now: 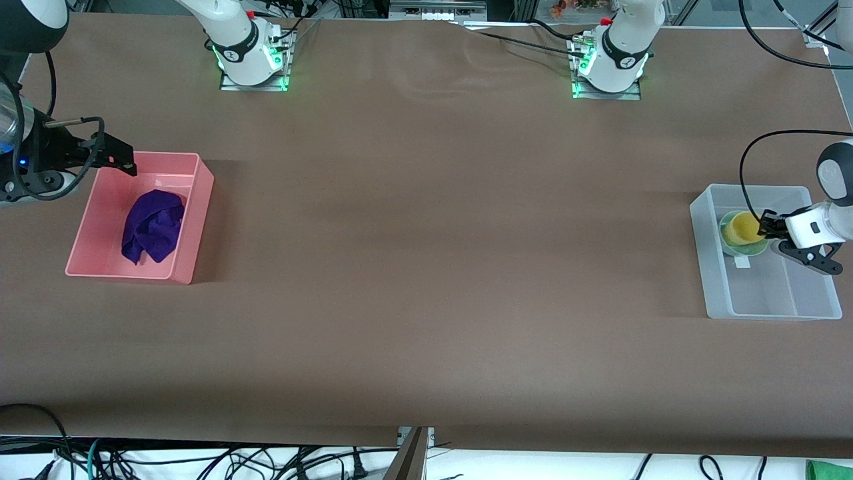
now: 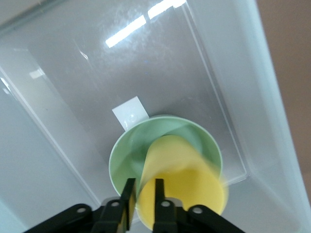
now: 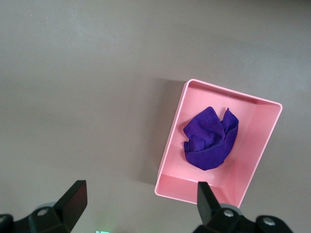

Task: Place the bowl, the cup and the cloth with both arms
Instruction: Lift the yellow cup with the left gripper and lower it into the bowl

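Left wrist view: left gripper (image 2: 142,201) narrowly straddles the cup (image 2: 182,182) rim (cup inside bowl (image 2: 127,150)); right gripper (image 3: 138,204) wide

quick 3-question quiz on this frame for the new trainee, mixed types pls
1. True or false: the cloth lies in the pink bin.
2. What does the yellow cup sit in? A) the bowl inside the clear bin; B) the pink bin; C) bare table.
3. Fill in: the right gripper, up over the table beside the pink bin, is ____ and holds nothing.

Key
1. True.
2. A. The left gripper straddles the cup's rim, one finger inside and one outside.
3. Open.
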